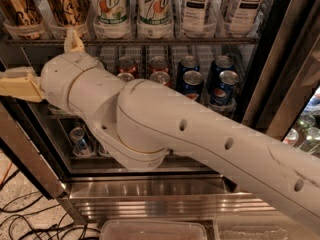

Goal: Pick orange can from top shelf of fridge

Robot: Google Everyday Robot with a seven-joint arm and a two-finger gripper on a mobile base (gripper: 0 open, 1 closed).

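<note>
Approach step: gripper [42, 61] is hovering just under the top shelf [165, 42] at the fridge's [150, 196] left side, fingers spread, holding nothing. Orange can [64, 4] is standing upright in its tray directly above. Next move probably needs lifting, straddling the can, then closing.

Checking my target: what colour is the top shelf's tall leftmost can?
Copper-orange metallic can with dark script, camera view; cream gripper below it.
</note>
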